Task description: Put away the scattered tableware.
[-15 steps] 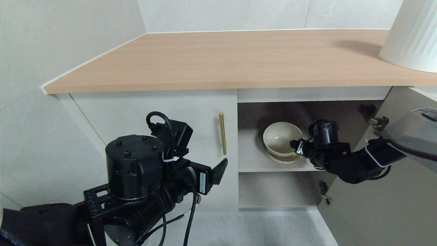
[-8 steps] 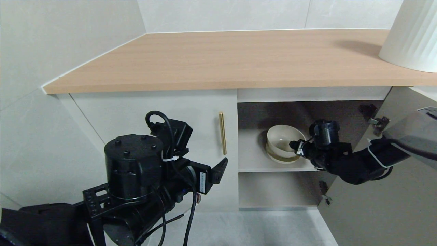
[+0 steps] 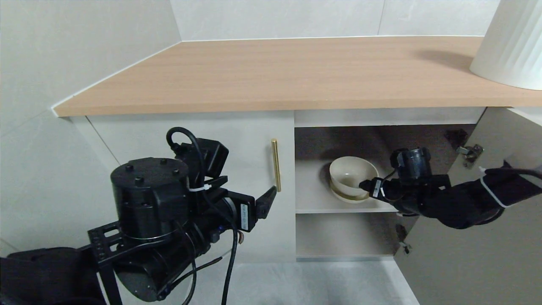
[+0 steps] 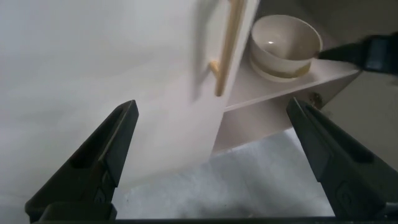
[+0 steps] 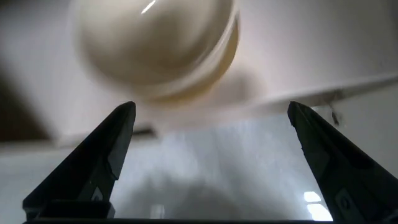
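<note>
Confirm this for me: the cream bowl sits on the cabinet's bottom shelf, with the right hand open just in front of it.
Not quite. The cream bowl sits on the upper shelf, not the bottom one; the head view shows an empty compartment beneath it. The right hand is indeed open just in front of it.

1. The bowl (image 3: 353, 174) is plain cream; the dish (image 3: 350, 198) under it has a yellowish-olive rim.
2. The desk (image 3: 275, 72) is light brown with fine wood grain.
3. The cabinet door (image 3: 190, 140) is plain off-white, and its handle (image 3: 276, 165) is brass-gold.
4. The left hand (image 4: 210, 107) and right hand (image 5: 210, 109) are black.
5. The ribbed vessel (image 3: 512, 46) is white with vertical fluting.
6. The floor (image 3: 322, 281) is mottled pale grey.
</note>
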You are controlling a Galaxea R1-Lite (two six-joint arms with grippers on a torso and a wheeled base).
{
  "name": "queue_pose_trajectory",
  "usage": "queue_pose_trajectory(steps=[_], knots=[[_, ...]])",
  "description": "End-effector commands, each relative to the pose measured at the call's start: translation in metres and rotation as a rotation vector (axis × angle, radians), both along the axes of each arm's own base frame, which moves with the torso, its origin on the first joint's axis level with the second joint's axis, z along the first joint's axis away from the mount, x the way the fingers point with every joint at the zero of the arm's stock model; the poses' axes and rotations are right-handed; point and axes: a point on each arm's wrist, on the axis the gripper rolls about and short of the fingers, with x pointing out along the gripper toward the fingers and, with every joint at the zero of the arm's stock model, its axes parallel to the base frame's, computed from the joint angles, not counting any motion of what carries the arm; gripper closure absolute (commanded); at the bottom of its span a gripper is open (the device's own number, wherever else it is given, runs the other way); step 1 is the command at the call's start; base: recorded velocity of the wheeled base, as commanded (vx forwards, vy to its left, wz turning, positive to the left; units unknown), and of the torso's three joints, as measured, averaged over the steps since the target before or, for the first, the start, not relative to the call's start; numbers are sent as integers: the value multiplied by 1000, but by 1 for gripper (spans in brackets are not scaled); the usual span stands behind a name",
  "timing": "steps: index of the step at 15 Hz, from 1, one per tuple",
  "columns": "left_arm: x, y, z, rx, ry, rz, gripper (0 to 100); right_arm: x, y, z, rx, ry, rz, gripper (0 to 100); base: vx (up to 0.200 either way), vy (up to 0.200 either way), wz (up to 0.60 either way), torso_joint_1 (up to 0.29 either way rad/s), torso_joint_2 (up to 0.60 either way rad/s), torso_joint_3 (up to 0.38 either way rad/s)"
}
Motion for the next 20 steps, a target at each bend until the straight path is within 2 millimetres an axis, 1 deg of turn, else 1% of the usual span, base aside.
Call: queue_pose_trajectory(steps=[1, 2, 3, 5, 6, 7, 9, 11, 12, 14, 18, 20], knots=[[-8, 13, 14, -30, -31, 15, 0, -41, -8, 38, 21, -16, 76, 0, 0, 0, 0, 0, 0, 0], [-26, 30, 20, -8, -4, 19, 0, -72, -13, 58, -17, -20, 153, 0, 0, 0, 0, 0, 0, 0], [-41, 42, 20, 8, 35, 4, 0, -93, -13, 71, -38, -32, 194, 0, 0, 0, 0, 0, 0, 0], [-62, 62, 27, -40, 90, -60, 0, -127, -18, 84, -34, -40, 232, 0, 0, 0, 0, 0, 0, 0], [-68, 72, 29, -58, 130, -64, 0, -140, -21, 89, -31, -49, 243, 0, 0, 0, 0, 0, 0, 0], [-70, 79, 28, -54, 154, -51, 0, -147, -24, 92, -31, -54, 242, 0, 0, 0, 0, 0, 0, 0], [-75, 97, 22, -47, 184, 0, 0, -170, -34, 107, -8, -102, 252, 0, 0, 0, 0, 0, 0, 0], [-77, 105, 22, -55, 175, 36, 0, -181, -39, 109, -9, -110, 252, 0, 0, 0, 0, 0, 0, 0], [-79, 108, 24, -61, 165, 44, 0, -198, -47, 110, 1, -114, 276, 0, 0, 0, 0, 0, 0, 0], [-78, 107, 24, -61, 165, 44, 0, -205, -48, 103, 4, -69, 356, 0, 0, 0, 0, 0, 0, 0], [-68, 101, 24, -54, 180, 46, 0, -210, -46, 98, -46, -16, 399, 0, 0, 0, 0, 0, 0, 0], [-68, 101, 24, -60, 182, 48, 0, -210, -46, 97, -65, -19, 406, 0, -200, 0, 0, 2, -5, 5]])
